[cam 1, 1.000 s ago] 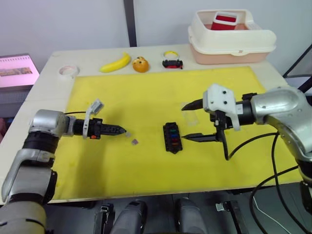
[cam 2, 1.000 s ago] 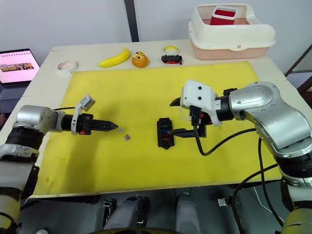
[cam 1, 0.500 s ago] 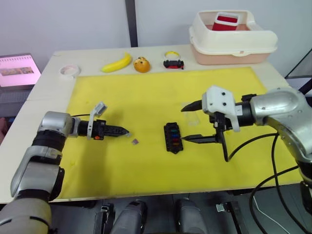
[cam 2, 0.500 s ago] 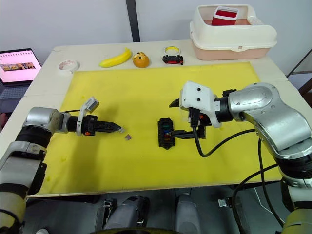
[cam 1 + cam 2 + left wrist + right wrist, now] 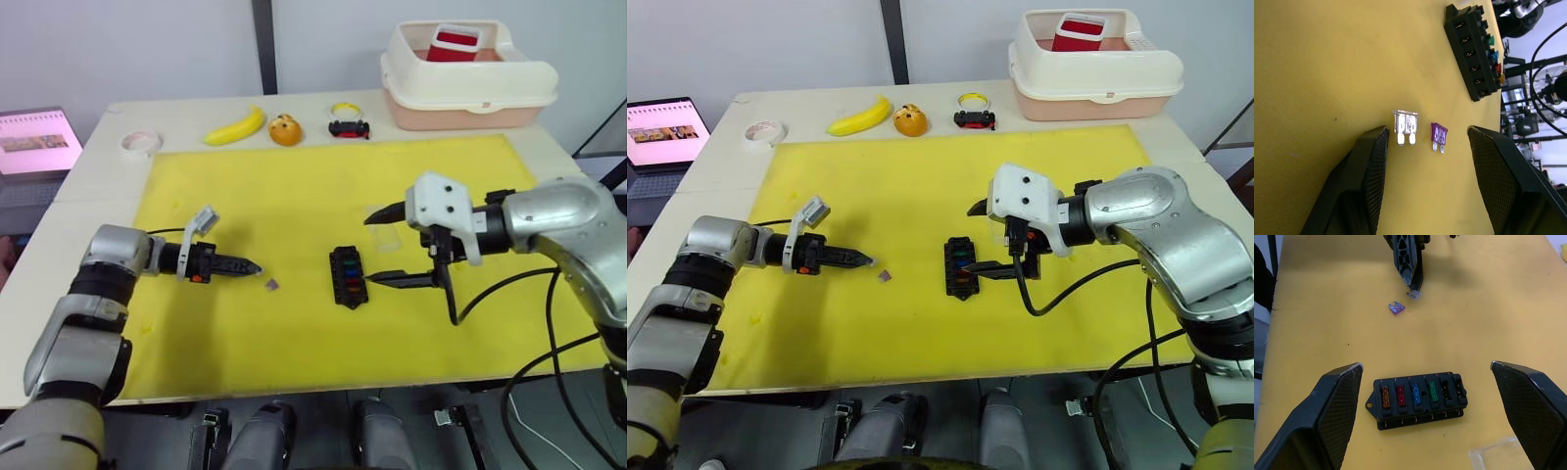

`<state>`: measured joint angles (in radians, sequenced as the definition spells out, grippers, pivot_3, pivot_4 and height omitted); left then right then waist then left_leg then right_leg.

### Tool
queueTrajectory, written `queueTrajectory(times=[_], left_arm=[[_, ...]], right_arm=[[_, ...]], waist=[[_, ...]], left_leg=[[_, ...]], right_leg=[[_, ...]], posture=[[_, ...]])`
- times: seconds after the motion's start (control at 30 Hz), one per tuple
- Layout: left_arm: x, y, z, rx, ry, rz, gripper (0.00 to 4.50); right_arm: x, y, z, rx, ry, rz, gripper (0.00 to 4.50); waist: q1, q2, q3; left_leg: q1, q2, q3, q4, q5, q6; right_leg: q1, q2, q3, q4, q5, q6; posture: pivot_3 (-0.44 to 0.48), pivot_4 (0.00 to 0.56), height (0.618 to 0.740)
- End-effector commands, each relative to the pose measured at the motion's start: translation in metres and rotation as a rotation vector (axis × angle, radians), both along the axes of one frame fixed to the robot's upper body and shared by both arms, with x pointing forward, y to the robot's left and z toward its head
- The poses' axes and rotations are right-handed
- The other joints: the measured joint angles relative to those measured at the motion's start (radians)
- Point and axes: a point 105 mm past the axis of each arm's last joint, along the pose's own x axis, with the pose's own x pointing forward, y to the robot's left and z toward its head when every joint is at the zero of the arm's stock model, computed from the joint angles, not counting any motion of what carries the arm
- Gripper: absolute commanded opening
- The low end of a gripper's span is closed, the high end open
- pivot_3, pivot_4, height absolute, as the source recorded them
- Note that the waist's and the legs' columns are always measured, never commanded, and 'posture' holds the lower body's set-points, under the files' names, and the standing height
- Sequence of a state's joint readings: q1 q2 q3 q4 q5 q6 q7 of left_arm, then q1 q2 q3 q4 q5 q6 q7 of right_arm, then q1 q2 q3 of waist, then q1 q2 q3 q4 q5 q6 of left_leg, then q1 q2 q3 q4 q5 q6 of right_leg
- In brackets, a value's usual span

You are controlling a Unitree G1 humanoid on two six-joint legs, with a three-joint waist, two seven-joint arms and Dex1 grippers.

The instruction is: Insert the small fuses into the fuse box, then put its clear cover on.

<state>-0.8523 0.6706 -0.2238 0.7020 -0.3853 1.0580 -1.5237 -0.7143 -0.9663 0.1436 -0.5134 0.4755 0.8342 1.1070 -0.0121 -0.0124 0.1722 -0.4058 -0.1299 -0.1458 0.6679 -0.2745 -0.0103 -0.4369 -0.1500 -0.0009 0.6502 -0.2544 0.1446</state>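
Note:
The black fuse box (image 5: pixel 346 275) lies mid-mat with orange, red, blue and green fuses (image 5: pixel 1407 395) seated in a row; two slots at one end look empty. Two loose small fuses lie on the mat: a purple one (image 5: pixel 1438 135) and a grey one (image 5: pixel 1406 127). My left gripper (image 5: pixel 1427 129) is open low over the mat, its fingers either side of both loose fuses. My right gripper (image 5: pixel 372 249) is open just right of the fuse box, holding nothing. The clear cover (image 5: pixel 1493 456) lies flat on the mat beside the box, near the right gripper.
The yellow mat (image 5: pixel 294 323) covers most of the table. Along the back edge sit a tape roll (image 5: pixel 140 143), a banana (image 5: pixel 234 125), an orange (image 5: pixel 285 129) and a toy car (image 5: pixel 347 128). A cream tub (image 5: pixel 467 78) stands at the back right and a laptop (image 5: pixel 34 142) at the far left.
My left gripper has edged slightly right, closer to the loose fuses. The right arm, fuse box and cover have not moved.

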Motion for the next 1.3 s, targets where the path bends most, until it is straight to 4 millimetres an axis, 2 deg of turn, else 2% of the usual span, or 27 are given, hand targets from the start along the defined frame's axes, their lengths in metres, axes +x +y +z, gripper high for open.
queueTrajectory(times=[0.03,0.13,0.23,0.27,0.37,0.53,0.63,0.73,0.87,1.07,1.17,1.3], left_arm=[[-0.006,-0.004,-0.012,0.016,0.036,-0.027,2.72],[-0.006,-0.004,-0.015,0.024,0.034,-0.023,2.72],[-0.004,-0.001,-0.021,0.055,0.026,-0.008,1.90],[-0.004,0.000,-0.022,0.061,0.027,0.001,1.27],[-0.002,0.003,-0.025,0.068,0.029,0.020,0.03],[-0.002,0.009,-0.027,0.074,0.030,0.035,0.03],[-0.003,0.011,-0.018,0.044,0.006,0.027,0.03],[-0.003,0.009,0.003,-0.013,-0.062,0.010,0.03],[-0.009,0.003,0.041,-0.092,-0.218,-0.038,0.03],[-0.035,-0.021,0.090,-0.188,-0.456,-0.169,0.03],[-0.046,-0.033,0.101,-0.215,-0.557,-0.226,0.03],[-0.056,-0.054,0.110,-0.237,-0.704,-0.283,0.03]], right_arm=[[-0.004,0.001,0.004,-0.013,-0.034,0.015,4.50],[-0.004,0.002,0.004,-0.012,-0.033,0.018,4.50],[-0.004,0.003,0.004,-0.011,-0.032,0.021,4.50],[-0.005,0.004,0.004,-0.011,-0.032,0.023,4.50],[-0.005,0.004,0.003,-0.010,-0.032,0.024,4.50],[-0.005,0.005,0.003,-0.008,-0.032,0.025,4.50],[-0.005,0.006,0.002,-0.006,-0.029,0.025,4.50],[-0.006,0.006,0.001,0.000,-0.026,0.024,4.50],[-0.009,0.008,0.000,0.019,-0.013,0.022,4.50],[-0.016,0.020,0.003,0.104,0.038,0.038,4.50],[-0.019,0.029,0.011,0.195,0.110,0.040,4.50],[-0.010,0.031,0.025,0.333,0.234,-0.038,4.50]], waist=[[0.000,0.000,0.000],[0.000,0.000,0.000],[0.000,0.000,0.000],[-0.001,0.000,0.000],[-0.001,0.000,0.000],[-0.001,0.000,-0.001],[-0.002,0.000,-0.001],[-0.005,0.000,-0.001],[-0.005,0.000,0.000],[-0.002,0.000,0.000],[-0.002,0.000,0.000],[-0.001,0.000,0.000]], left_leg=[[0.000,0.000,0.000,0.000,0.000,0.000],[0.000,0.000,0.000,0.000,0.000,0.000],[0.000,0.000,0.000,0.000,0.000,0.000],[0.000,0.000,0.000,0.000,0.000,0.000],[0.000,0.000,0.000,0.000,0.000,0.000],[0.000,0.000,0.000,0.000,0.000,0.000],[0.000,0.000,0.000,0.000,0.000,0.000],[0.000,0.000,0.000,0.000,0.000,0.000],[-0.001,0.001,0.000,0.000,0.000,0.000],[-0.001,0.001,0.000,0.000,0.000,0.000],[-0.001,0.001,0.000,0.000,0.000,0.000],[-0.001,0.001,0.000,0.000,0.000,0.000]], right_leg=[[0.000,0.000,0.000,0.000,0.000,0.000],[0.000,0.000,0.000,0.000,0.000,0.000],[0.000,0.000,0.000,0.000,0.000,0.000],[0.000,0.000,0.000,0.000,0.000,0.000],[0.000,0.000,0.000,0.000,0.000,0.000],[0.000,0.000,0.000,0.000,0.000,0.000],[0.000,0.000,0.000,0.000,0.000,0.000],[0.000,0.000,0.000,0.000,0.000,0.000],[-0.002,0.000,0.000,0.001,0.000,0.000],[-0.002,0.000,0.000,0.001,0.000,0.000],[-0.002,0.000,0.000,0.001,0.000,0.000],[-0.002,0.000,0.000,0.000,0.001,-0.001]], posture=[[0.000,0.150,0.740],[0.000,0.150,0.740],[0.000,0.150,0.740],[0.000,0.150,0.740],[0.000,0.150,0.740],[0.000,0.150,0.740],[0.000,0.150,0.740],[0.000,0.150,0.740],[0.000,0.150,0.740],[0.000,0.150,0.740],[0.000,0.150,0.740],[0.000,0.150,0.740]])
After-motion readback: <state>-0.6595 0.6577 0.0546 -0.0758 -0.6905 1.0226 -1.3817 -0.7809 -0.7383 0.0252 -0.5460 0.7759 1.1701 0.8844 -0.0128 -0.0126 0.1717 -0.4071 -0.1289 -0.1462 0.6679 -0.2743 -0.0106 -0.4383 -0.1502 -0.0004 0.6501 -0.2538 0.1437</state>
